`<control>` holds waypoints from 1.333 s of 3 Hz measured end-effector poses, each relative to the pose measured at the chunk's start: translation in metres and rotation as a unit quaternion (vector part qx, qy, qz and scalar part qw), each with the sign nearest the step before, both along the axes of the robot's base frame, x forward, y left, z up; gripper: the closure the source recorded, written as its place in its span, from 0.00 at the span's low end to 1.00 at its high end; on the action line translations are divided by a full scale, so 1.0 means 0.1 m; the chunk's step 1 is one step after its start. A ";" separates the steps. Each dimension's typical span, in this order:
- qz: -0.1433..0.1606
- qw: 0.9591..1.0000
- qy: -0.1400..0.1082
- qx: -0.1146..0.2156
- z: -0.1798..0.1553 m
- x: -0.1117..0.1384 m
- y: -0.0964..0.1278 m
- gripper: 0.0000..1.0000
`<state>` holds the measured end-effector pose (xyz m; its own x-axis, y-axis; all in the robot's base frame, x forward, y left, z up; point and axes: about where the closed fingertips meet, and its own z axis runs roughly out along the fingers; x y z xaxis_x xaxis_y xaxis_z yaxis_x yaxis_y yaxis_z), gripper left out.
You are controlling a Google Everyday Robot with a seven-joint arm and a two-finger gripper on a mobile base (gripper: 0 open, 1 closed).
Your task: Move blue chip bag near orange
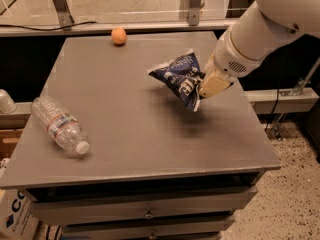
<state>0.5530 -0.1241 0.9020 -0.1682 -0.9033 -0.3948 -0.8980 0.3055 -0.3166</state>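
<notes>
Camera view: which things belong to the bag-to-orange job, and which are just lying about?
Job: blue chip bag, raised above the table; gripper, shut on its right end; orange, at the far edge.
Lying about: water bottle, on its side, front left.

- We see the blue chip bag (179, 76), crinkled dark navy foil with white lettering. It is held tilted above the bench (130, 154) towards the right edge, with its shadow on the top below.
- We see the gripper (202, 86) clamped on the bag's right end, just inside the right edge.
- We see the orange (118, 36), small, round and smooth. It rests near the far edge, slightly left of the middle and well apart from the bag.
</notes>
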 end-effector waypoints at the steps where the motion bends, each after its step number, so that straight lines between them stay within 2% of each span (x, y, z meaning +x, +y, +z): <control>1: -0.001 1.000 -0.016 0.008 -0.01 0.14 0.00 1.00; 2: -0.009 0.999 -0.044 0.009 -0.02 0.50 -0.06 1.00; 4: -0.033 0.993 -0.109 0.004 -0.05 1.44 -0.28 1.00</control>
<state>0.6970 -0.1517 0.8973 -0.1361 -0.8898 -0.4355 -0.7865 0.3644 -0.4987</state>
